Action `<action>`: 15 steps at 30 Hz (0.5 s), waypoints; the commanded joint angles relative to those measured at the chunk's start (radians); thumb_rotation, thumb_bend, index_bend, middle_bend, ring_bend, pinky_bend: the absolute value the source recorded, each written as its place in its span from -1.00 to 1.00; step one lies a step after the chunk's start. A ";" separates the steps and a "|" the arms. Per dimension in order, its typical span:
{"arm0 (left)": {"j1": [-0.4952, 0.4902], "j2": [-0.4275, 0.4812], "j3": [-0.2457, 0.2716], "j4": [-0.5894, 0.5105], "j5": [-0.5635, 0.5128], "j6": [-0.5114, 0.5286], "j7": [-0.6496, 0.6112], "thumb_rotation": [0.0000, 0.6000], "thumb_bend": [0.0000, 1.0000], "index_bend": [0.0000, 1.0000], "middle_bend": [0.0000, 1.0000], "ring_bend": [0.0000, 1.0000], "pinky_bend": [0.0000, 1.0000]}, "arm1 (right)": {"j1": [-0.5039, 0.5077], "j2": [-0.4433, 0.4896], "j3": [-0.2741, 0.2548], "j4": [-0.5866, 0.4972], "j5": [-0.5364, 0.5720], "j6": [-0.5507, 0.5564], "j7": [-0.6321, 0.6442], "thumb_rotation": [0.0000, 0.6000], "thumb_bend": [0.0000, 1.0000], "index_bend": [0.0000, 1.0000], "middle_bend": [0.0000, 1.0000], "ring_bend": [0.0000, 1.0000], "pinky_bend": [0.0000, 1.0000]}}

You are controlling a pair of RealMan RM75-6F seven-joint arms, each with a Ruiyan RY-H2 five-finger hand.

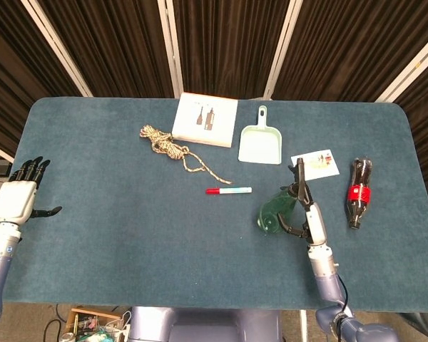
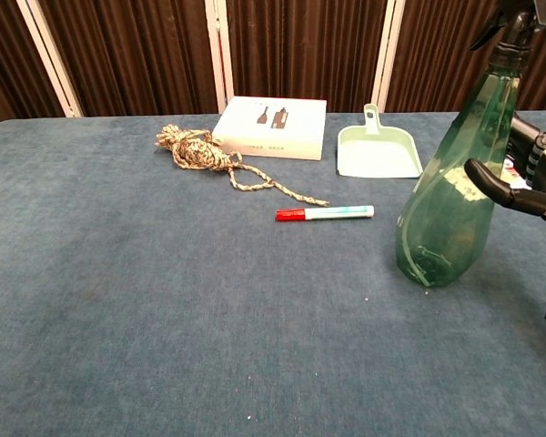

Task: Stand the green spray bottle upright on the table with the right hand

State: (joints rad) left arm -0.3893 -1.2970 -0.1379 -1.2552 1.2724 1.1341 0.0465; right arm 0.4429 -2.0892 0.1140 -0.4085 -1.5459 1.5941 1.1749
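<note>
Right hand [image 2: 532, 173]: wrapped around the bottle from its right side; thumb across the front of the body, fingers [image 1: 300, 187] behind it, clamped on the green plastic.
Bottle [image 2: 450, 205]: green, see-through, base on the table, leaning right toward the palm; black spray head [image 2: 511, 23] above the fingers, at the top edge of the chest view.
Left hand [image 1: 18, 196]: at the far left table edge, holding nothing, fingers [image 1: 30, 168] straight and apart, thumb out to the side.
Table [image 1: 114, 242]: blue cloth top.
Marker [image 2: 324, 213]: red cap, lying flat, left of the thumb, apart from the bottle.
Dustpan [image 2: 377, 149]: pale green, beyond the bottle, left of the fingers.
Card [image 1: 315, 163]: flat, just beyond the right fingertips in the head view.
Cola bottle [image 1: 357, 192]: lying on its side, right of the right hand.
Rope [image 2: 209, 157]: coiled, far left of the thumb.
Box [image 2: 270, 127]: white, flat, just beyond the rope.
</note>
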 commanded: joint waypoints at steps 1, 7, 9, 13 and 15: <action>0.000 0.000 0.000 0.000 0.000 0.000 0.000 1.00 -0.87 -1.00 -1.00 -1.00 -0.65 | -0.003 -0.007 -0.004 0.016 -0.004 0.008 0.011 1.00 -0.01 -0.15 -1.00 -1.00 -1.00; 0.001 -0.001 0.000 -0.001 -0.001 0.002 0.002 1.00 -0.85 -1.00 -1.00 -1.00 -0.65 | -0.009 -0.009 -0.014 0.035 -0.008 0.003 0.012 1.00 -0.22 -0.44 -1.00 -1.00 -1.00; 0.000 -0.002 0.000 0.001 -0.003 0.001 0.004 1.00 -0.85 -1.00 -1.00 -1.00 -0.65 | -0.013 -0.007 -0.020 0.037 -0.012 0.005 -0.001 1.00 -0.32 -0.60 -1.00 -1.00 -1.00; 0.000 -0.001 0.001 -0.001 -0.002 0.001 0.004 1.00 -0.85 -1.00 -1.00 -1.00 -0.65 | -0.016 -0.005 -0.024 0.038 -0.015 0.012 -0.026 1.00 -0.47 -0.94 -1.00 -1.00 -1.00; 0.001 0.000 0.001 -0.003 -0.001 0.005 0.004 1.00 -0.85 -1.00 -1.00 -1.00 -0.65 | -0.016 -0.002 -0.024 0.030 -0.014 0.011 -0.030 1.00 -0.50 -1.00 -1.00 -1.00 -1.00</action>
State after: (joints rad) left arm -0.3882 -1.2974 -0.1374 -1.2576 1.2714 1.1387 0.0502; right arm 0.4275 -2.0930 0.0906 -0.3758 -1.5601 1.6043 1.1465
